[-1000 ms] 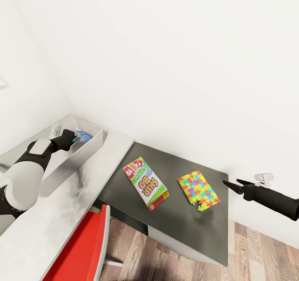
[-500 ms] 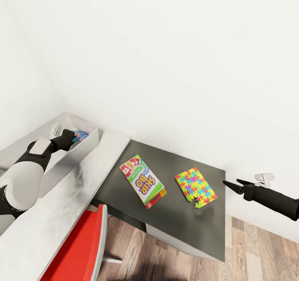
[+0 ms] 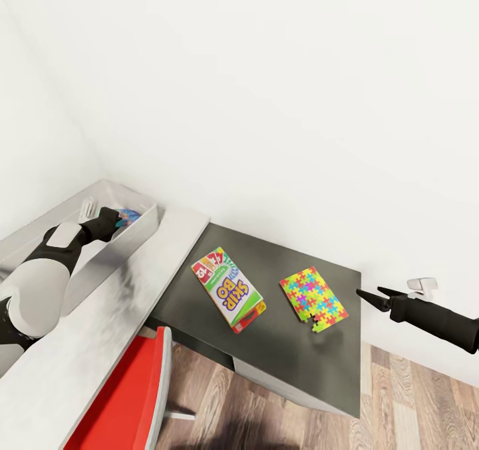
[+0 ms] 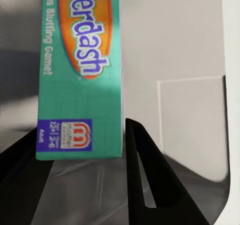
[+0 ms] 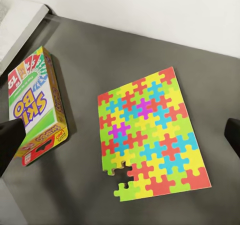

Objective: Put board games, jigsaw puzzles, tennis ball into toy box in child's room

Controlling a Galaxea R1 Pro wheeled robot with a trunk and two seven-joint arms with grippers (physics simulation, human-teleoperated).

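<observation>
My left gripper [image 3: 112, 220] reaches into the light-grey toy box [image 3: 142, 229] at the far left of the table and is shut on a small blue-green board game [image 3: 130, 215]. In the left wrist view the game [image 4: 80, 70] sits between the two dark fingers above the toy box's grey inside [image 4: 170, 45]. The Skip-Bo board game [image 3: 228, 289] and one jigsaw puzzle [image 3: 313, 298] lie flat on the dark section of the table [image 3: 293, 353]. My right gripper [image 3: 370, 295] hovers open just off that section's right edge. In its wrist view it faces the puzzle [image 5: 150, 135] and Skip-Bo box [image 5: 35, 105].
A red chair [image 3: 126, 403] stands close against the front of the light-grey desk top [image 3: 133, 290]. A white wall runs behind the whole desk. Wooden floor [image 3: 412, 410] lies in front of and to the right of the dark section.
The head camera has shifted a little, so the whole scene sits slightly more left and higher. Both arms keep their poses, and the left gripper still holds the game in the toy box.
</observation>
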